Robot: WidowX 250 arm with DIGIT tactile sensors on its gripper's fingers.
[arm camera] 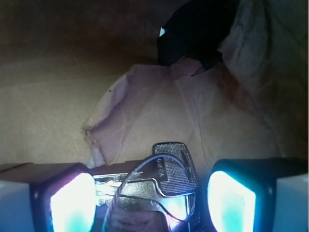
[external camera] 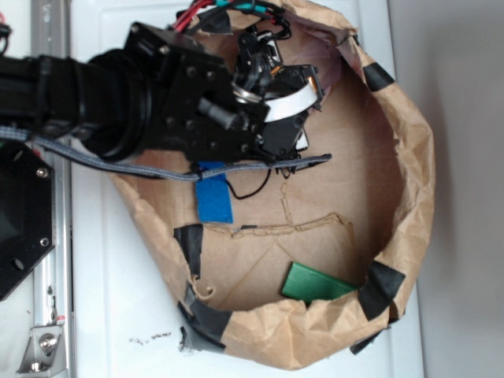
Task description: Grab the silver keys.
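Between the spread jaws (arm camera: 150, 200), the silver keys (arm camera: 166, 176) lie on the crumpled brown paper (arm camera: 159, 111), square head uppermost (ring looped across it), so the pads flank the bunch, judged ready to close without shifting sideways.

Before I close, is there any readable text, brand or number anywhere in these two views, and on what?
Silver keys, wrist view: stamped letters on the square head of the top key, too blurred and tilted to read.
Exterior view: no readable text on the paper bag, the blue card, the green card or the arm.
The fingers carry no markings.
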